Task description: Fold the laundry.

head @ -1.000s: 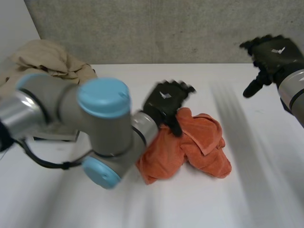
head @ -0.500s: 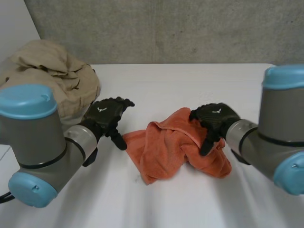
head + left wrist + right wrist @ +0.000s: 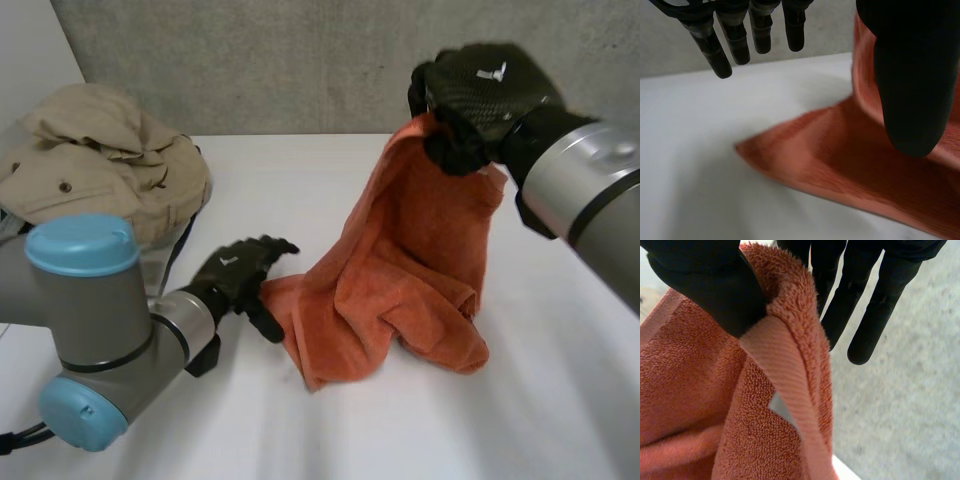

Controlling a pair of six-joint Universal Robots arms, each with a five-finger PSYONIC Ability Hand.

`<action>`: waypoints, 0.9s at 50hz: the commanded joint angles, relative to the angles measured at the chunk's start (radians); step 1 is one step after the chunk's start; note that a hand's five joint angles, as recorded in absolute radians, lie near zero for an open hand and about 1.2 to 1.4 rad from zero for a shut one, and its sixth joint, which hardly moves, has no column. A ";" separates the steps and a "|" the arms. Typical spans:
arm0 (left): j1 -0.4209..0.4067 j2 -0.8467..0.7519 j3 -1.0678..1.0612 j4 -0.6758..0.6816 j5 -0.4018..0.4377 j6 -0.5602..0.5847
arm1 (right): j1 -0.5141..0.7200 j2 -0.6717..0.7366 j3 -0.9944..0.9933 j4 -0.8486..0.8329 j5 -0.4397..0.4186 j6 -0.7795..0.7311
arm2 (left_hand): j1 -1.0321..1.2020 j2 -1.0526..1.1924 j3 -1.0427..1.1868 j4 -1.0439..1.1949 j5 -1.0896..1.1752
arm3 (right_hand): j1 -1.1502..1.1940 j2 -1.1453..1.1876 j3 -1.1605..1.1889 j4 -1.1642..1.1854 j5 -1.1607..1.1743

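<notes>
towel (image 3: pixel 400 290) on table (image 3: pixel 320 175) centre, clothes pile (image 3: pixel 100 170) at far left, left hand (image 3: pixel 238 275) between them

White table (image 3: pixel 420 440), grey concrete wall (image 3: pixel 280 60) behind

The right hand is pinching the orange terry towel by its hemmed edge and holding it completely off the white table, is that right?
Not completely. The right hand does pinch the orange terry towel by its hemmed edge, but the head view shows the towel's lower part lying bunched on the white table.
</notes>
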 commanded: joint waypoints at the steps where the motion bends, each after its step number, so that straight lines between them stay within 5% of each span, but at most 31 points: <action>1: -0.038 -0.080 0.032 -0.006 0.105 -0.080 | -0.002 -0.129 -0.036 0.016 -0.026 0.003 | -0.057 -0.032 -0.037 -0.032 -0.050 | 0.284 0.220 0.211 0.204 0.218; 9: -0.061 -0.120 0.068 -0.008 0.113 -0.089 | -0.046 -0.258 -0.091 0.012 -0.017 0.009 | -0.010 0.015 0.010 0.015 -0.003 | 0.284 0.220 0.211 0.204 0.218; 20: -0.090 -0.115 0.065 -0.006 0.117 -0.071 | -0.218 -0.272 -0.136 0.009 -0.017 0.012 | -0.004 0.021 0.016 0.021 0.003 | 0.284 0.220 0.211 0.204 0.218; 29: -0.082 -0.103 0.055 -0.006 0.117 -0.071 | -0.229 -0.263 -0.084 0.020 -0.028 0.011 | -0.001 0.024 0.019 0.024 0.006 | 0.284 0.220 0.211 0.204 0.218; 38: 0.076 0.170 -0.094 -0.008 0.116 -0.068 | -0.221 -0.240 0.018 0.006 -0.036 0.014 | -0.004 0.021 0.016 0.021 0.003 | 0.284 0.220 0.211 0.204 0.218; 45: 0.059 0.273 -0.253 0.005 0.116 -0.031 | -0.218 -0.143 -0.015 -0.029 -0.022 0.012 | -0.001 0.024 0.019 0.024 0.006 | 0.284 0.220 0.211 0.204 0.218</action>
